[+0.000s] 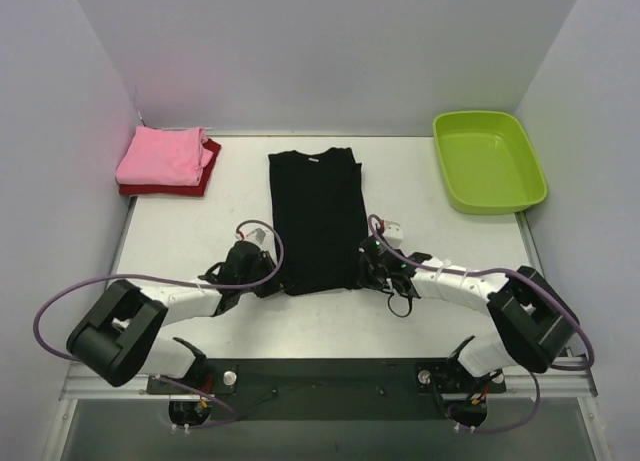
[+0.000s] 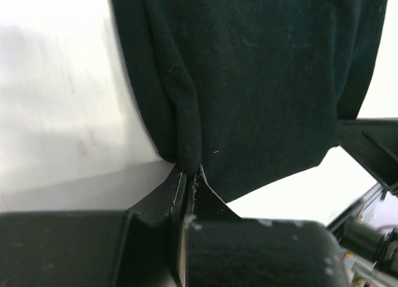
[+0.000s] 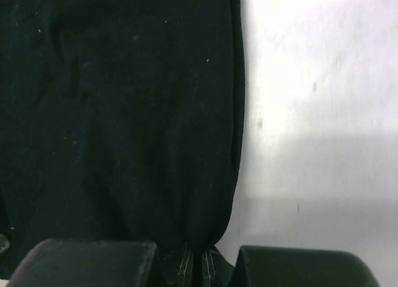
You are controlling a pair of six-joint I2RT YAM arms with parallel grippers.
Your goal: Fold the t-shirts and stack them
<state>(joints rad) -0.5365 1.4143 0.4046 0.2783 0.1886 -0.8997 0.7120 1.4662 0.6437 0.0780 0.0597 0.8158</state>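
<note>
The black t-shirt (image 1: 317,219) lies as a narrow strip in the middle of the table, collar at the far end. My left gripper (image 1: 275,284) is shut on its near left hem corner, and in the left wrist view the cloth (image 2: 249,81) bunches into the left gripper (image 2: 189,175). My right gripper (image 1: 365,278) is shut on the near right hem corner; the right wrist view shows the dark fabric (image 3: 124,112) pinched in the right gripper (image 3: 199,262). A folded pink t-shirt (image 1: 162,155) rests on a folded dark red t-shirt (image 1: 203,175) at the far left.
A lime-green plastic tub (image 1: 488,161) stands at the far right of the table (image 1: 450,251). Grey walls close in the left, back and right sides. Purple cables loop from both arms near the front edge.
</note>
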